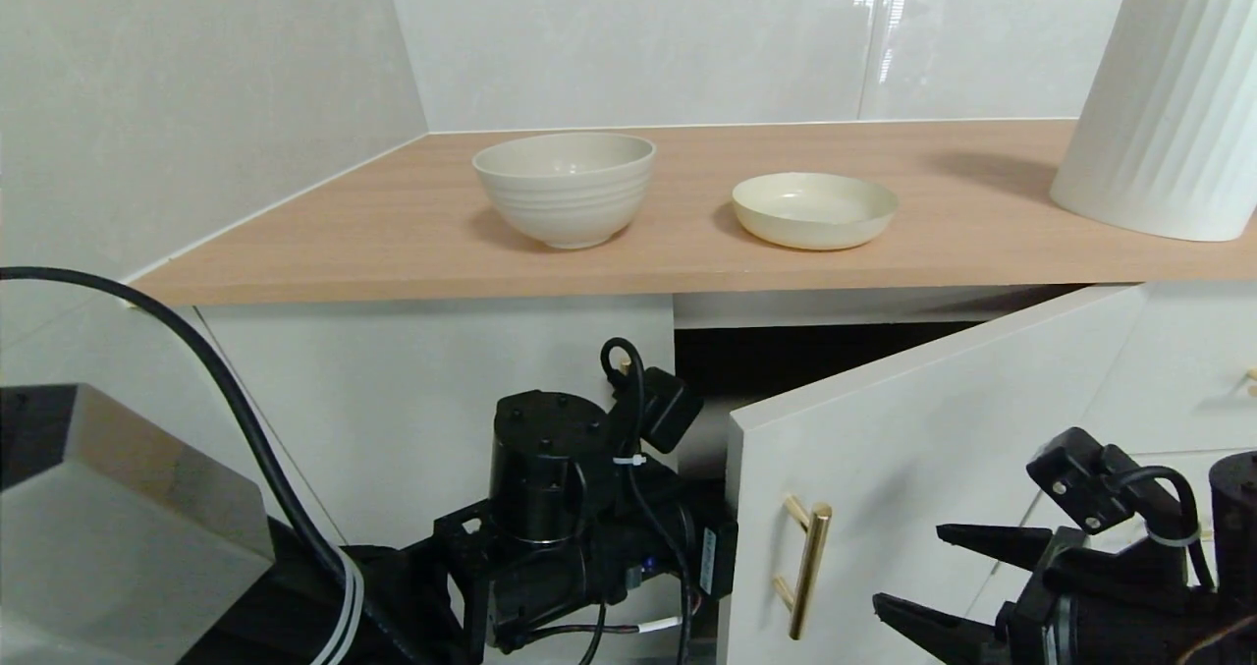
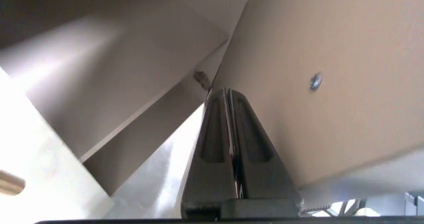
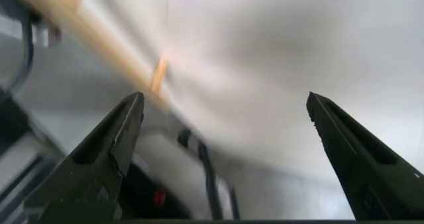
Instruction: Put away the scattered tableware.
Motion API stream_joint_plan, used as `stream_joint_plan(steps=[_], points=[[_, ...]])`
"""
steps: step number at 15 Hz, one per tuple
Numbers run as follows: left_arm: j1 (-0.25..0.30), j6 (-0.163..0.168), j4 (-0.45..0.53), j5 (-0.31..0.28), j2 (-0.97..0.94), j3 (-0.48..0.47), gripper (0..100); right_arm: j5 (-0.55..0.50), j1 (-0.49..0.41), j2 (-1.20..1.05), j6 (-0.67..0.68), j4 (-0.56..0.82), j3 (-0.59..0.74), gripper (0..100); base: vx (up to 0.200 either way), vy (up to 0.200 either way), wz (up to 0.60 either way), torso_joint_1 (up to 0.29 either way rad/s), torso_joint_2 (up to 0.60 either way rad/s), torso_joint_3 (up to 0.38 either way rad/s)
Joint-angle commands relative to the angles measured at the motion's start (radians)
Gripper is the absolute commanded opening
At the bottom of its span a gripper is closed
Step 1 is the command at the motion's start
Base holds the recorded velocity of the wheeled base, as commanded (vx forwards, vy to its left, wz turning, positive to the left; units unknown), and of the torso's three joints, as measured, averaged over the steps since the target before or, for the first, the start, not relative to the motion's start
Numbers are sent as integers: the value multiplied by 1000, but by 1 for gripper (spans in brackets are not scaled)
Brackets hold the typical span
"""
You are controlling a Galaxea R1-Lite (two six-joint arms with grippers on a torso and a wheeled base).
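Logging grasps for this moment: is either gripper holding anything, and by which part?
Nothing is held. The left gripper is shut empty; the right gripper is open, empty.

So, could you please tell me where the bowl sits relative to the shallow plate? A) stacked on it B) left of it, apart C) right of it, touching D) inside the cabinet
B: the bowl stands on the counter left of the plate, with bare wood between them.

Matt wood-grain countertop [image 1: 393, 223], glossy ribbed bowl [image 1: 565, 189], brassy metal handle [image 1: 807, 567]
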Motion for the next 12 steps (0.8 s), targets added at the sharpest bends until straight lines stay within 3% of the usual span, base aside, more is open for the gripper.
stream_joint_plan(steps=[1, 6, 10, 12], points=[[-2, 0, 0, 5, -1, 3, 0, 5, 1, -50, 3, 12, 3, 100, 0, 0, 0, 0, 0, 0], [-3, -2, 0, 5, 1, 0, 0, 5, 1, -48, 3, 13, 2, 100, 0, 0, 0, 0, 0, 0], [-9, -2, 0, 4, 16, -26, 0, 5, 1, -36, 3, 13, 3, 100, -200, 0, 0, 11, 2, 5], [-12, 1, 0, 2, 41, -46, 0, 20, 1, -36, 29, 13, 5, 100, 0, 0, 0, 0, 0, 0]])
